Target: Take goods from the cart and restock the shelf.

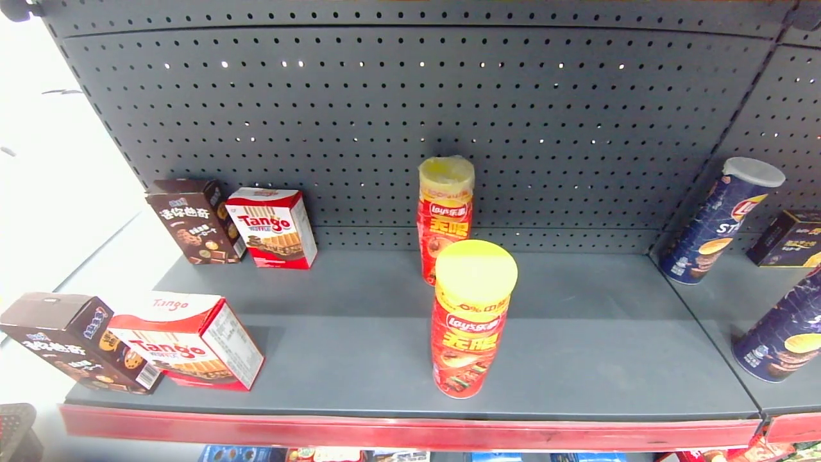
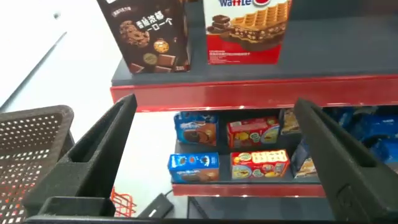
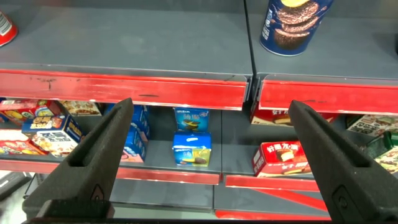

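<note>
Head view: two red chip cans (image 1: pixel 473 321) are standing on the shelf (image 1: pixel 577 333) beside bare space. The left tool (image 2: pixel 214 107), near the cart (image 2: pixel 31 143), and the right tool (image 3: pixel 211 107) are gaping wide and empty, so restocking seems unfinished.

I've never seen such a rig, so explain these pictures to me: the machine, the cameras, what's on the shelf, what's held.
This is a wheeled robot with two arms, restocking a store shelf. The large picture comes from its head camera, looking down at the grey shelf: two red chip cans stand one behind the other, snack boxes at the left, blue cans at the right. The other two come from wrist cameras; the black prongs are the left gripper and the right gripper. Both are open and hold nothing.
</note>
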{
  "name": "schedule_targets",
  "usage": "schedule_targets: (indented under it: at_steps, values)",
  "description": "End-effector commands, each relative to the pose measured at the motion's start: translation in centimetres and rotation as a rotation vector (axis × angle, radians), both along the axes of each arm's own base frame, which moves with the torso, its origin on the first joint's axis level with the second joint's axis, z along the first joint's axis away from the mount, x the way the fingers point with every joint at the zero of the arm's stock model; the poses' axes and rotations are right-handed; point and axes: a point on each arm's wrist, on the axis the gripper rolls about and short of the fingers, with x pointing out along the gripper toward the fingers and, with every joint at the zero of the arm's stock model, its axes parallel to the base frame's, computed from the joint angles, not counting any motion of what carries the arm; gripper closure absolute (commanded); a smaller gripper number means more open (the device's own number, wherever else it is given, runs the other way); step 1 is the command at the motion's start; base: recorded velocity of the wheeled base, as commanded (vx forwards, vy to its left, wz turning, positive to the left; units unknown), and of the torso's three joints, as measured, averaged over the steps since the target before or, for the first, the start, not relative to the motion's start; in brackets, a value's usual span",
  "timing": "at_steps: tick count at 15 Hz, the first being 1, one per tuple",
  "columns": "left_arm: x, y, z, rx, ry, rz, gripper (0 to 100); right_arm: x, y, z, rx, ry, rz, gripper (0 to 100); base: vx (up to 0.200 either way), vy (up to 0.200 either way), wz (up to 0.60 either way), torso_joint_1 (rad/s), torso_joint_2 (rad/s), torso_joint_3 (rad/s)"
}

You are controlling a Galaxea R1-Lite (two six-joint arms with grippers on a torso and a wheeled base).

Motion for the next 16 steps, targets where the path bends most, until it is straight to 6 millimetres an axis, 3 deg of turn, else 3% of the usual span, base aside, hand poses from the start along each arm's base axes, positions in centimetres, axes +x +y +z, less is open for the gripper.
schedule_targets:
  at_steps: [1, 4, 6, 7, 8, 10, 13, 16]
  values:
    - [0.0, -0.1, 0.0, -0.002, 0.007, -0.030, 0, 0.0, 0.0, 0.0, -0.005, 0.002, 0.016, 0, 0.000, 0.000, 0.00, 0.000, 0.00, 0.000]
    - [0.0, -0.1, 0.0, -0.009, 0.005, -0.041, 0, 0.0, 0.0, 0.0, 0.000, 0.002, 0.015, 0, 0.000, 0.000, 0.00, 0.000, 0.00, 0.000]
    - [0.0, -0.1, 0.0, -0.013, 0.006, -0.041, 0, 0.2, 0.1, 4.6, -0.029, -0.059, 0.096, 0, 0.000, 0.000, 0.00, 0.000, 0.00, 0.000]
    - [0.0, -0.1, 0.0, -0.015, 0.006, -0.042, 0, 4.8, 0.9, 10.5, -0.036, 0.052, 0.196, 0, 0.000, 0.000, 0.00, 0.000, 0.00, 0.000]
    - [0.0, -0.1, 0.0, -0.015, 0.006, -0.042, 0, 5.3, 1.3, 11.9, -0.036, 0.033, 0.299, 0, 0.000, 0.000, 0.00, 0.000, 0.00, 0.000]
    - [0.0, -0.1, 0.0, -0.015, 0.006, -0.044, 0, 7.9, 2.8, 11.8, -0.072, 0.149, 0.479, 0, 0.000, 0.000, 0.00, 0.000, 0.00, 0.000]
    - [0.0, -0.1, 0.0, -0.022, 0.007, -0.039, 0, 9.0, 4.2, 10.6, -0.099, 0.253, 0.585, 0, 0.000, 0.000, 0.00, 0.000, 0.00, 0.000]
    - [0.0, -0.1, 0.0, -0.032, 0.006, -0.041, 0, 11.6, 6.1, 10.4, -0.141, 0.323, 0.565, 0, 0.000, 0.000, 0.00, 0.000, 0.00, 0.000]
